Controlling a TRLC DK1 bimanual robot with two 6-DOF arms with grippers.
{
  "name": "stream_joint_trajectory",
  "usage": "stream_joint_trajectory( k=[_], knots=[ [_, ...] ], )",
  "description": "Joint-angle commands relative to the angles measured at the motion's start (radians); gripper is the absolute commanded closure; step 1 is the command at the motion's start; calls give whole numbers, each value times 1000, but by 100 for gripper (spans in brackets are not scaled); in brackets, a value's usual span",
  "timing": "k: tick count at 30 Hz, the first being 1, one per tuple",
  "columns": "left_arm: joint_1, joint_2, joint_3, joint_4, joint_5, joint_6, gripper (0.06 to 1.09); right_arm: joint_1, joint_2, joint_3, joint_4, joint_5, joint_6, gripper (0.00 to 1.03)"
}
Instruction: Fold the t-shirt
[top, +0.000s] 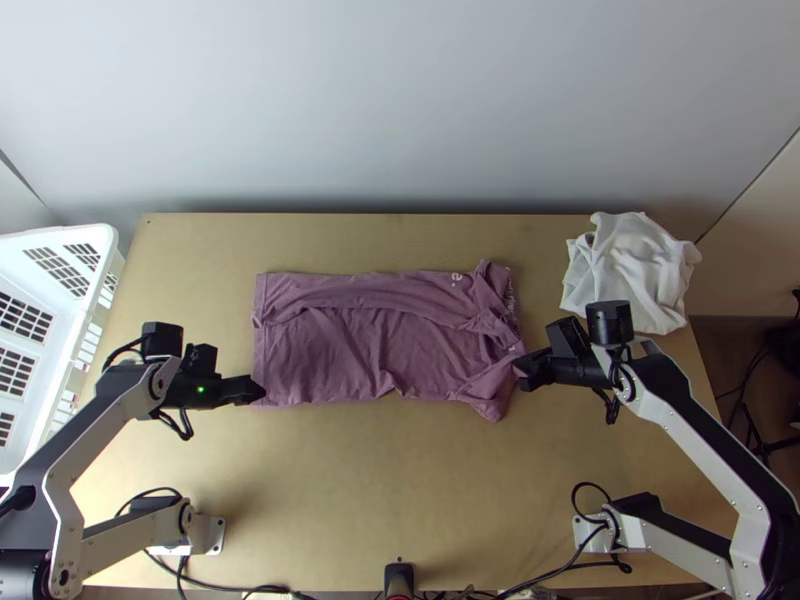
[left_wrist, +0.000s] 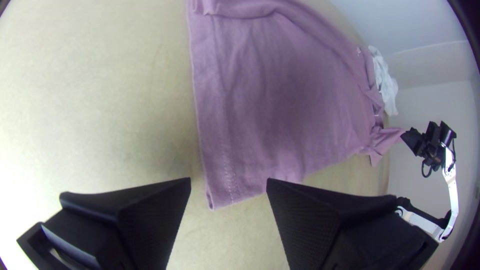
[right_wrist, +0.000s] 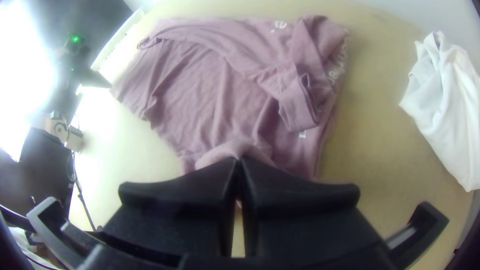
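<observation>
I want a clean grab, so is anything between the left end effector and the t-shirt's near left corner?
Nothing visible is in the way: the left end effector is open at that corner of the t-shirt. The white cloth lies off to the far right.

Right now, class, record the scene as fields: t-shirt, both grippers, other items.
t-shirt: mauve, wrinkled, partly folded
left gripper: fingers open at the t-shirt's near left corner
right gripper: fingers shut on cloth at the t-shirt's right end
white cloth: bunched, table's far right corner
white plastic basket: beside table's left edge
</observation>
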Motion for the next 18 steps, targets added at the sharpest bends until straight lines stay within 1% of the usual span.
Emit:
stream_joint_trajectory(
  k=[1, 8, 9, 10, 11, 14, 16, 18],
  knots=[
    [-19, 9, 10, -31, 25, 0, 32, 0, 13, -4, 5, 9, -1, 100],
    [-114, 0, -19, -45, 35, 3, 33, -5, 23, -12, 14, 14, -1, 100],
    [-123, 0, -25, -45, 38, 3, 40, -5, 24, -12, 15, 15, -1, 100],
    [-125, 0, -27, -45, 42, -2, 66, -7, 24, -12, 17, 15, -1, 100],
    [-123, 3, -25, -38, 52, -6, 106, -7, 24, -11, 18, 17, 0, 100],
    [-54, 12, -13, -2, 108, -71, 105, -7, 29, -12, 29, 20, 12, 100],
    [7, 33, 5, 61, 108, -143, 105, -7, 33, -11, 43, 26, 19, 100],
    [70, 93, 53, 81, 108, -197, 105, -7, 35, -7, 55, 35, 25, 100]
  ],
)
